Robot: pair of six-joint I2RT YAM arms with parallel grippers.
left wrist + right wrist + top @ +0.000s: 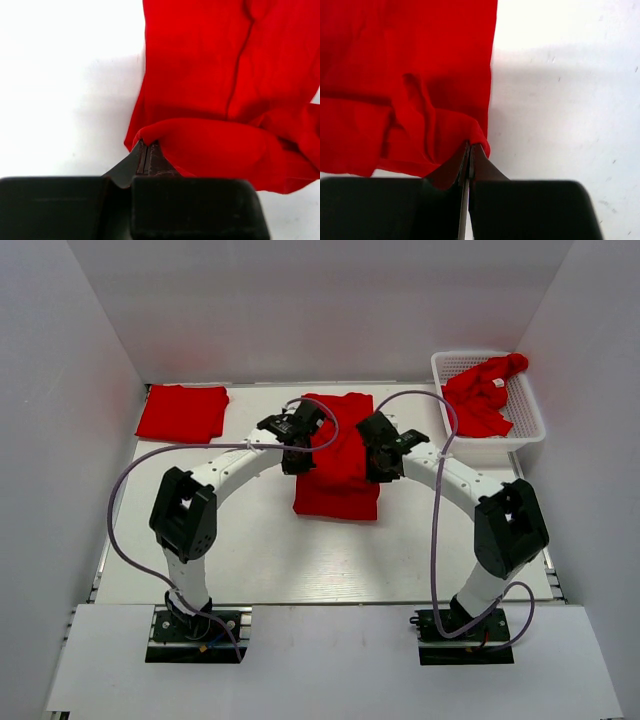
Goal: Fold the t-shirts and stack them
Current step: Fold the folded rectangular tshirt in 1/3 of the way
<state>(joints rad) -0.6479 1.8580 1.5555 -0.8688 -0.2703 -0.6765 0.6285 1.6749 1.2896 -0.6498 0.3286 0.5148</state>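
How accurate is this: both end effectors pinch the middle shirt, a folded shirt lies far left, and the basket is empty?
One error: the basket is not empty; the top view shows a crumpled shirt in it. The rest holds.

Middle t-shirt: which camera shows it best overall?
Top external: nearly all of the middle t-shirt shows, with both arms reaching over it. Left wrist shows only the edge fold pinched by the left gripper; right wrist shows only the edge pinched by the right gripper.
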